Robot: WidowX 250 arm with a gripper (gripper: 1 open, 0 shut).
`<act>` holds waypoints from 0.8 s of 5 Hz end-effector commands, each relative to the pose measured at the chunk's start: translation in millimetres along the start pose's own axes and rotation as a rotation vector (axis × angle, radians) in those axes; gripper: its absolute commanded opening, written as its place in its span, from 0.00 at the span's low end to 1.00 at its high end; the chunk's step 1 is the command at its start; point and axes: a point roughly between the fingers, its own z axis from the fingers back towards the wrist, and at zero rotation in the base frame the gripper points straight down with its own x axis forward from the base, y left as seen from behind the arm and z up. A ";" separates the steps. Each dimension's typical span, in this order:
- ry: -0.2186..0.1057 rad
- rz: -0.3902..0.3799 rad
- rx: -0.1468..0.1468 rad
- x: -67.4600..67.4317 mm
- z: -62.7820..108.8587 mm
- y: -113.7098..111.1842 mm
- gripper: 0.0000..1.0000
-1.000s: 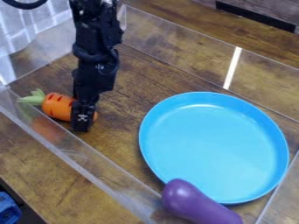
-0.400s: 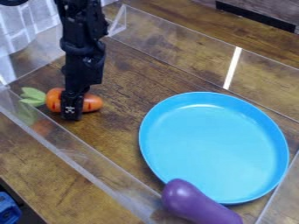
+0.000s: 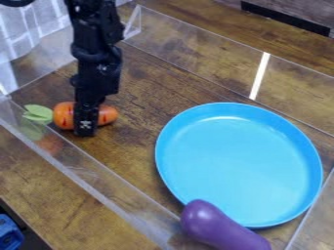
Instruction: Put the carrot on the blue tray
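The tool [image 3: 82, 121] points straight down, pinched on the carrot [image 3: 81, 115] near the surface's [image 3: 196, 73] left edge. The carrot lies crosswise, leafy end leftward. The blue tray [image 3: 239, 164] sits well apart, toward the right edge.

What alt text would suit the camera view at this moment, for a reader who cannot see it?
A black robot arm points straight down with its claw shut on a small orange toy carrot lying at the left of a wooden table. An empty round light-blue tray sits to the right, with a glossy purple eggplant at its near rim.
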 end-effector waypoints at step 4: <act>-0.029 0.032 0.111 -10.9 106.7 6.1 0.00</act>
